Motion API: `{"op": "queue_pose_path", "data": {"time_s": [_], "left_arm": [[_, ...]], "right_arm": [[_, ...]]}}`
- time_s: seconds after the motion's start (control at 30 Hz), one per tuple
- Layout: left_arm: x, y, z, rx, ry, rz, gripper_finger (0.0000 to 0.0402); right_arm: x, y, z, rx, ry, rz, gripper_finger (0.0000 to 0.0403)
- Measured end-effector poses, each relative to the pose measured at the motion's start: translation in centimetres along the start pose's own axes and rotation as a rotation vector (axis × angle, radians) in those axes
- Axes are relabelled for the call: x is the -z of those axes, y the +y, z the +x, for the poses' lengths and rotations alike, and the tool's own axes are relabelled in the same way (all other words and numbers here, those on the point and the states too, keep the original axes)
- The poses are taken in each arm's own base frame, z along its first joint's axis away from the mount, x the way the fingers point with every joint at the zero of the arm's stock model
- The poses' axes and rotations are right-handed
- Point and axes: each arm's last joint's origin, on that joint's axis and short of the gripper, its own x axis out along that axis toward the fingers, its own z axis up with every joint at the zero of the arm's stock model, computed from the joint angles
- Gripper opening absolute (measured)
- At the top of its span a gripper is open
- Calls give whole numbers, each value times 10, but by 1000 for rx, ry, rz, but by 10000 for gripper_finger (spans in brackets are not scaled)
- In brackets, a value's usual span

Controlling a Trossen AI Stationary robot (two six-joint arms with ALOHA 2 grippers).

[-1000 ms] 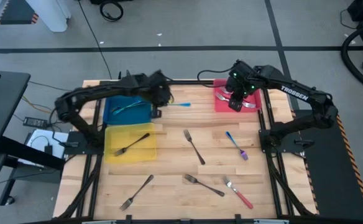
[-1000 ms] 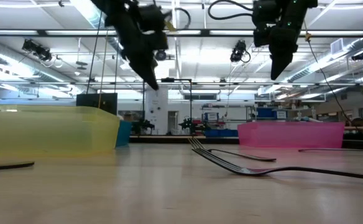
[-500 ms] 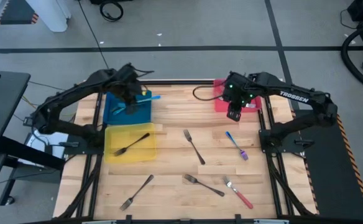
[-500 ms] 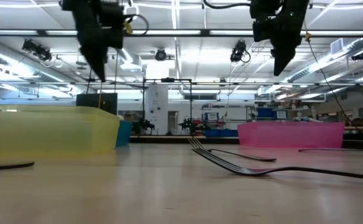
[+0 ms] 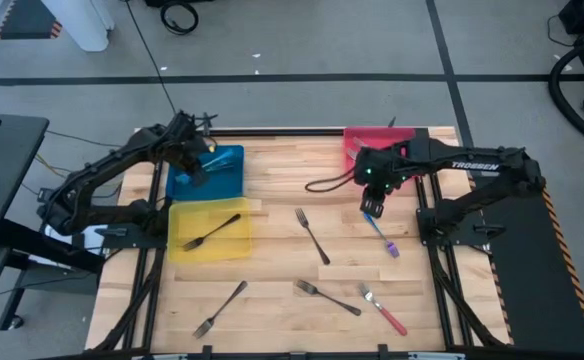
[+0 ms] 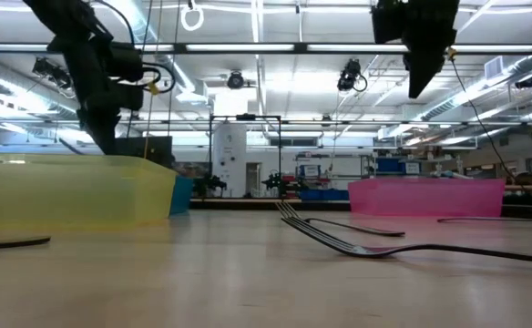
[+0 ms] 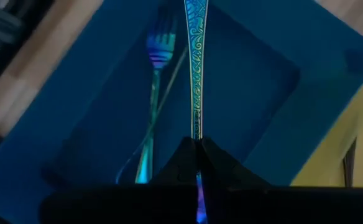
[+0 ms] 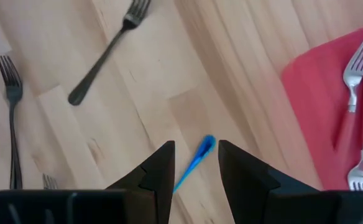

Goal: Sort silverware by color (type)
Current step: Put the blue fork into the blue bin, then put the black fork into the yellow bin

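The sort is partly done, judging by what lies in the trays. With the blue tray (image 5: 228, 182) as landmark: one blue-handled fork (image 7: 149, 118) already lies inside it, and the left gripper (image 7: 197, 163) hangs over its interior, fingers clenched on a second teal fork (image 7: 196, 68) that is not yet let go. The yellow tray (image 5: 234, 245), touching the blue tray's near edge, holds one dark grey fork (image 5: 210, 233). The red tray (image 5: 356, 146), well apart across the desk (image 5: 272, 262) on the far right side, shows two forks with pale tines (image 8: 354, 62) in the right wrist view.

Left on the bare wood, all nearer the viewer than the blue tray and mostly to its right: a blue fork (image 5: 380, 234), a red-handled fork (image 5: 383, 310), and three grey forks (image 5: 311, 235), (image 5: 326, 296), (image 5: 220, 308). The right gripper (image 5: 371, 208) hovers just over the handle end of that loose blue fork, fingers (image 8: 154, 169) spread and gripping nothing; I judge this to be the next pick, bound for the blue tray.

Hard to settle: the left arm covers part of the blue tray from above, so its full count is uncertain. The red tray is cut off in the wrist view and partly masked by the right arm. From desk level the tray walls hide their contents entirely.
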Motion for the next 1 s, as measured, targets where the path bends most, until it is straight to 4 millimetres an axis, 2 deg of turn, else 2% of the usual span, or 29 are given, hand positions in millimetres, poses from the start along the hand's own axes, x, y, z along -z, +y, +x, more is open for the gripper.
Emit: {"op": "queue_pose_path", "data": {"time_s": [0.23,0.43,0.6,1.0], "left_arm": [[1,6,0,-8,11,-32,3],[-1,6,14,43,71,-28,4],[-4,3,25,72,117,-13,7],[-6,6,42,47,196,-17,82]], "right_arm": [[10,25,5,65,-36,43,131],[18,40,24,45,-60,26,131],[17,46,34,7,-120,20,131],[17,48,47,-18,-163,19,131]]}}
